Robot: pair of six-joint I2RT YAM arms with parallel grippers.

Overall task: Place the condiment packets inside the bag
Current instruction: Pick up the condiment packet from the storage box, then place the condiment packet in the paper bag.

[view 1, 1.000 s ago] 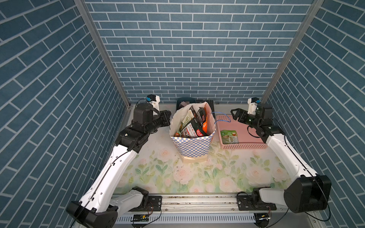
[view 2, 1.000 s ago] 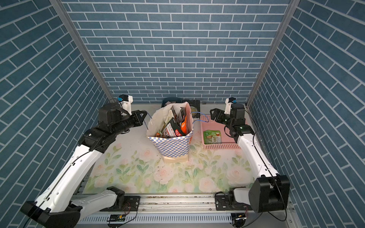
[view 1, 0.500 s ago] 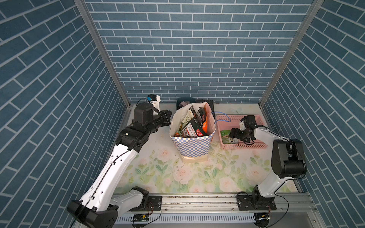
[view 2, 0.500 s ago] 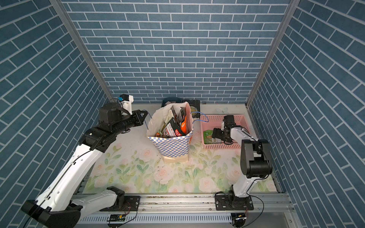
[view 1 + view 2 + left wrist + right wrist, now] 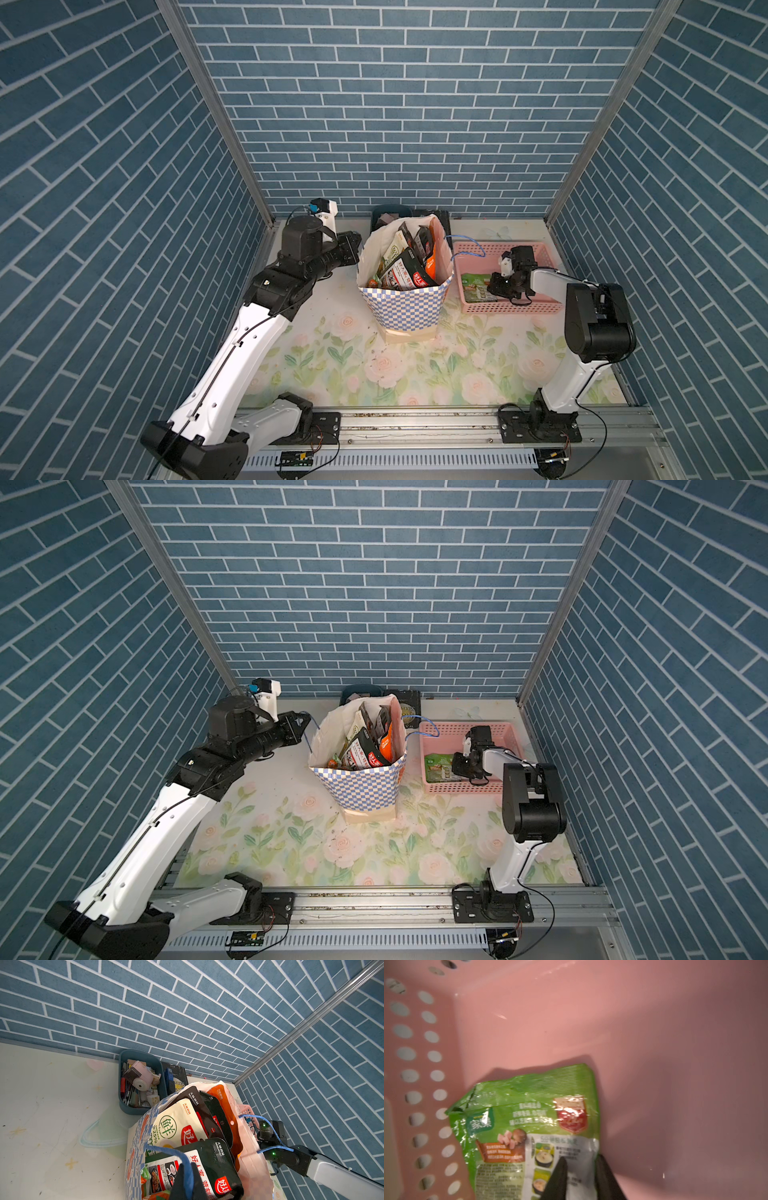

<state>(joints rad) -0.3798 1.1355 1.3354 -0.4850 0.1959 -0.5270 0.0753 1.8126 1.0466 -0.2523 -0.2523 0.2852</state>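
Note:
The blue-and-white checkered bag (image 5: 405, 307) (image 5: 361, 783) stands upright mid-table with several condiment packets (image 5: 405, 270) (image 5: 187, 1124) sticking out of its mouth. My left gripper (image 5: 306, 720) (image 5: 188, 1165) is shut on the bag's blue cord handle (image 5: 166, 1151) at the bag's left side. One green condiment packet (image 5: 476, 286) (image 5: 529, 1115) lies flat in the pink basket (image 5: 536, 307). My right gripper (image 5: 496, 286) (image 5: 581, 1158) reaches down into the basket, its jaws closed in on the packet's white corner, one finger on each side.
A dark teal bin (image 5: 141, 1053) (image 5: 359, 688) of small odds and ends and a dark box (image 5: 409, 702) stand behind the bag at the back wall. The bag's other blue handle (image 5: 467, 245) hangs over the basket's left rim. Blue brick walls enclose the floral table.
My right arm folded down from above the basket into it and its jaws closed on the green packet. The left arm and the bag have not moved.

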